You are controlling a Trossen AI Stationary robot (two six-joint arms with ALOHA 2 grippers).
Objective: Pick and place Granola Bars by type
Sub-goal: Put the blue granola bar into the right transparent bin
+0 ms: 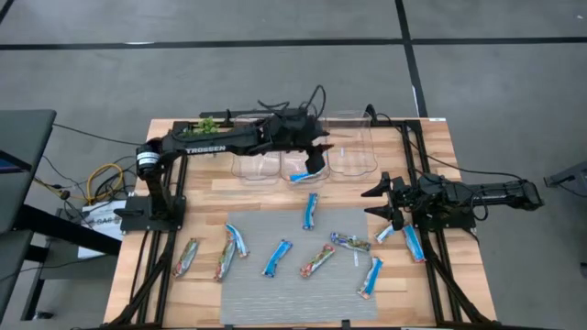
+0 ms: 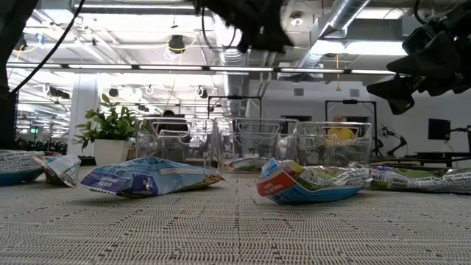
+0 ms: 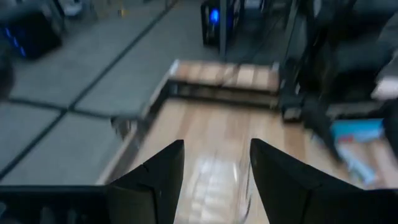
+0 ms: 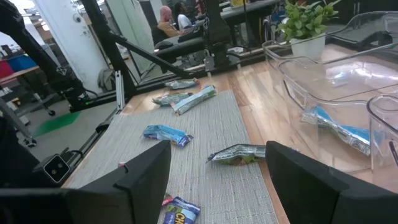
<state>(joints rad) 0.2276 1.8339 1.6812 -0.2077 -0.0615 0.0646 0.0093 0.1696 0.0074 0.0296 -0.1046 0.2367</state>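
Note:
Several granola bars lie flat on the grey mat (image 1: 284,275): blue-and-white ones (image 1: 277,258), (image 1: 310,211), red-green ones (image 1: 316,261), (image 1: 187,258) and a silvery one (image 1: 350,242). Two more blue bars (image 1: 413,243) lie on the wood by the right arm. One blue bar (image 1: 301,176) (image 4: 336,127) lies in the middle clear bin (image 1: 304,163). My left gripper (image 1: 318,156) (image 3: 217,168) hangs open and empty above that bin. My right gripper (image 1: 378,203) (image 4: 217,165) is open and empty, raised over the mat's right far corner.
Three clear bins (image 1: 353,156) stand in a row along the far side of the table. A small potted plant (image 1: 209,124) stands left of them. The left arm's link (image 1: 220,139) reaches across over the left bin. The arms' black frames (image 1: 151,215) flank the mat.

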